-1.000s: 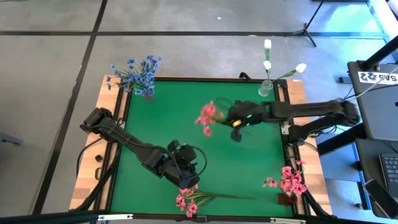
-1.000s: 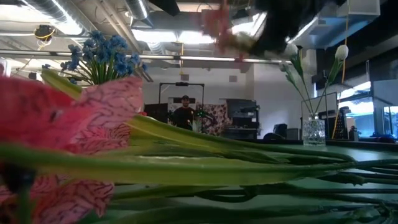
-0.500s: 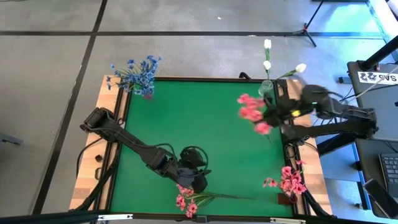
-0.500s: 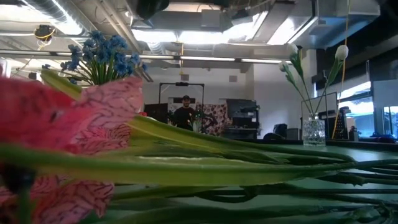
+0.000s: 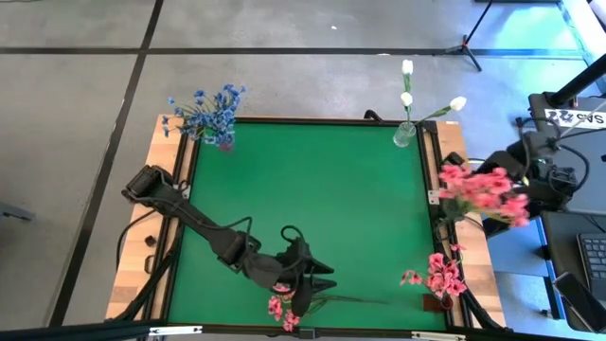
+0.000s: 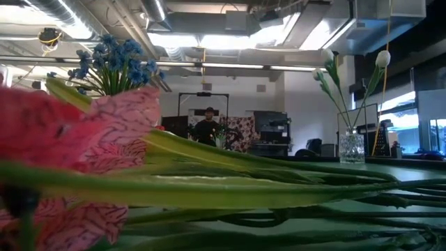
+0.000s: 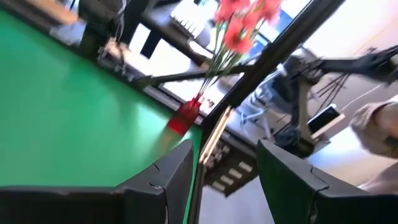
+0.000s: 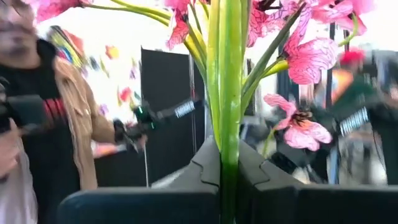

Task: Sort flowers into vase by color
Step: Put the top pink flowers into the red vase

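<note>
So the pink spray (image 5: pixel 485 192) is clamped by its green stem in the right gripper (image 8: pixel 227 180), hanging just off the table's (image 5: pixel 312 189) right edge, above the red vase (image 5: pixel 445 301) of pink blooms at the near-right corner. Left gripper (image 5: pixel 301 296), fingers part open, sits over another pink spray (image 5: pixel 289 308) lying at the near edge.

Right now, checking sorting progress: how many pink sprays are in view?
3: one in the right jaws past the table's right edge, one in the red vase, one on the mat under the left jaws.
</note>
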### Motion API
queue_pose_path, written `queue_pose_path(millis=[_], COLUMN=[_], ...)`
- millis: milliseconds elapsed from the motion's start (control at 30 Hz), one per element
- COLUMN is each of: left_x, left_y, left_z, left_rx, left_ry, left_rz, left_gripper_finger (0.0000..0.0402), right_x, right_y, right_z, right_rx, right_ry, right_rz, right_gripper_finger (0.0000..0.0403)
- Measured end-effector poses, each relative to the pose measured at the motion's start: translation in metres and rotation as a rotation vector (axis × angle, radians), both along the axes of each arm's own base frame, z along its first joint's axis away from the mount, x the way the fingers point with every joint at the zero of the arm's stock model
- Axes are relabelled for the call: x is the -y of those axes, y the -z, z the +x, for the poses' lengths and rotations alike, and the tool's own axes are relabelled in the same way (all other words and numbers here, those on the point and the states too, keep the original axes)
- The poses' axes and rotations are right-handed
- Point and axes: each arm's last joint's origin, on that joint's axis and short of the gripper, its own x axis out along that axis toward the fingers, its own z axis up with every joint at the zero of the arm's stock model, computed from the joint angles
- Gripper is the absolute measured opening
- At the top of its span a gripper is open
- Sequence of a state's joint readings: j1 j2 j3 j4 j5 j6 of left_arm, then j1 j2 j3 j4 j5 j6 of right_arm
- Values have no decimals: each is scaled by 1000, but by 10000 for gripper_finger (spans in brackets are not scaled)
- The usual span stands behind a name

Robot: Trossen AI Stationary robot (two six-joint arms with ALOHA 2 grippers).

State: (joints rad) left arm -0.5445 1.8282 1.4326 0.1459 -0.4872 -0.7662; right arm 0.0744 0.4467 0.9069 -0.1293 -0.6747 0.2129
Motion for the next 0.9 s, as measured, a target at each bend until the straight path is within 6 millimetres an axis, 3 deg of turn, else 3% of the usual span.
queue_pose_path(millis=[300,600,900], left_x=[-22,-26,-18], left_y=[-2,-2,-2], left_z=[13,15,11], left_rx=[21,18,16], left_ry=[-43,-12,2], left_rz=[1,-12,-41], left_gripper_finger=[169,169,169], right_x=[-10,-17,-23], right_y=[44,57,68], right_z=[1,-16,-11], right_rx=[156,252,193], right_ry=[-240,-461,-474], right_rz=[251,306,257], right_gripper_finger=[7,7,7])
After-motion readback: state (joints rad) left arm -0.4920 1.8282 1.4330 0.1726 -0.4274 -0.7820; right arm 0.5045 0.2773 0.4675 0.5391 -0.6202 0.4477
